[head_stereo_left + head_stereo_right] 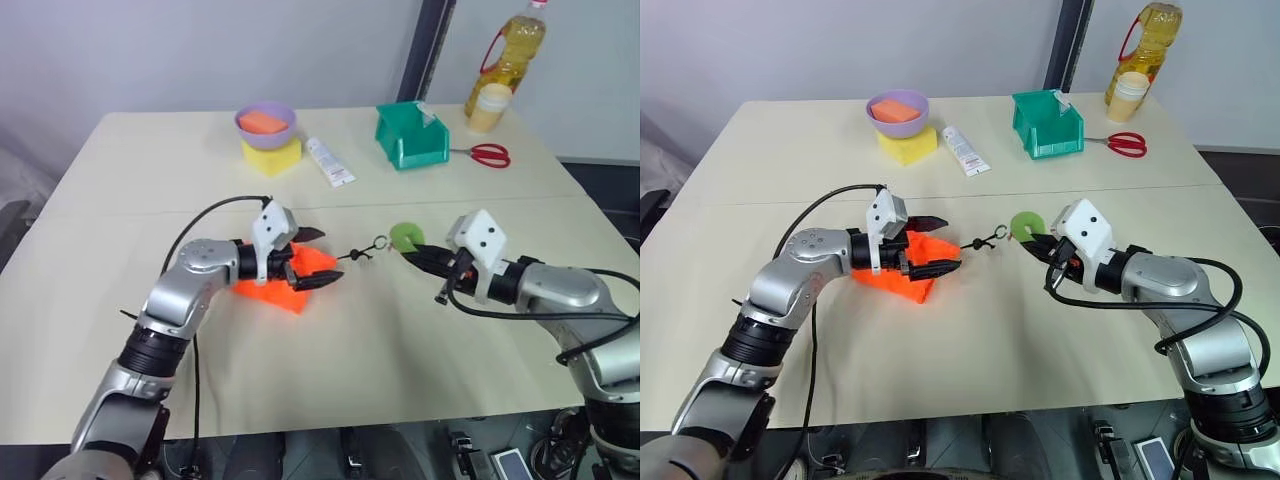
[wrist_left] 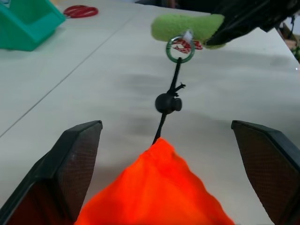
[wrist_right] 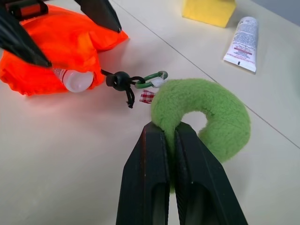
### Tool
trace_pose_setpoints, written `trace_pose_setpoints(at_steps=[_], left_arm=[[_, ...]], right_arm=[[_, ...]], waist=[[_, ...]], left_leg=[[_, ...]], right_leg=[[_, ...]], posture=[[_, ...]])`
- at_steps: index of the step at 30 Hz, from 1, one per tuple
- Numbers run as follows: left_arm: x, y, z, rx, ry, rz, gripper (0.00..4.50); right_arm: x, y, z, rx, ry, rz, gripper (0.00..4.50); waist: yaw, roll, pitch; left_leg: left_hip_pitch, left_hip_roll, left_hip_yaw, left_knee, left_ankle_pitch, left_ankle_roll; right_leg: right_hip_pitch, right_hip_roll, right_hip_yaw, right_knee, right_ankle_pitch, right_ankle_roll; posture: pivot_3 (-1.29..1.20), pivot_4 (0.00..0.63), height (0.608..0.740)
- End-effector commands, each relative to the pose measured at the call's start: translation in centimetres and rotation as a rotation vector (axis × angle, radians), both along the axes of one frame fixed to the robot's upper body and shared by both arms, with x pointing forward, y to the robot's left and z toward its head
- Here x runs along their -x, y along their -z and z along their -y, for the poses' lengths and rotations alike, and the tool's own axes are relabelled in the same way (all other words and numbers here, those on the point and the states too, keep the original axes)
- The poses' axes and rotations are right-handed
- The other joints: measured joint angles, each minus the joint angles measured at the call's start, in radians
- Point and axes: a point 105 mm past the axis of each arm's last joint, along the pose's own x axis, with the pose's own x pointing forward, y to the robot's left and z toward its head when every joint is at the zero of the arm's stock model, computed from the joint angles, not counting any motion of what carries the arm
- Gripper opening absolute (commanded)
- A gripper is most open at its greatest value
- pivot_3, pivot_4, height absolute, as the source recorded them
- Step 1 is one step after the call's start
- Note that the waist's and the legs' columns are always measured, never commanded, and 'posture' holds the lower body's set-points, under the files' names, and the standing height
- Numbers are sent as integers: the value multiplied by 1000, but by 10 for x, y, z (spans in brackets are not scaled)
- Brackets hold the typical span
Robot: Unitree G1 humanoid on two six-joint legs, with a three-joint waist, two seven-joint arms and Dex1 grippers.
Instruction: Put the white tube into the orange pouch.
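Note:
The orange pouch (image 1: 283,287) lies on the table left of centre. My left gripper (image 1: 318,258) is open, one finger on each side of the pouch's near end (image 2: 154,197). In the right wrist view the white tube (image 3: 77,80) shows as a whitish round end sticking out of the pouch's mouth (image 3: 56,42). A dark cord with a bead (image 2: 168,101) runs from the pouch to a fuzzy green disc (image 3: 211,112). My right gripper (image 3: 168,133) is shut on the disc's edge, holding it well above the table (image 1: 405,237).
At the back stand a purple bowl (image 1: 266,126) with an orange block on a yellow sponge (image 1: 272,156), a wider white tube (image 1: 330,162), a green bin (image 1: 412,136), red scissors (image 1: 488,154), an oil bottle (image 1: 510,50) and a cup (image 1: 489,107).

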Motion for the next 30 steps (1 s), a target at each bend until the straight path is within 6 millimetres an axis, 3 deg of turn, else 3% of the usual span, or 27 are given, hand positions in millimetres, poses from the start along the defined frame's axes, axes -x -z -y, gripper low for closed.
trace_pose_setpoints(at_steps=[1, 18, 30], left_arm=[[0, -9, 6, -5, 18, 69, 4427], [-9, 7, 33, -29, 82, 16, 4427], [-13, 7, 33, -7, 101, -29, 4427]], right_arm=[[7, -12, -8, 1, -44, 46, 0], [13, -11, -16, -6, -74, 35, 0], [16, -9, -17, 3, -77, 32, 0]], waist=[[-1, 0, 0], [-1, 0, 0], [0, 0, 0]], left_leg=[[0, 0, 0, 0, 0, 0], [0, 0, 0, 0, 0, 0], [0, 0, 0, 0, 0, 0]], right_leg=[[0, 0, 0, 0, 0, 0], [0, 0, 0, 0, 0, 0], [0, 0, 0, 0, 0, 0]], posture=[[0, 150, 731], [0, 150, 731], [0, 150, 731]])
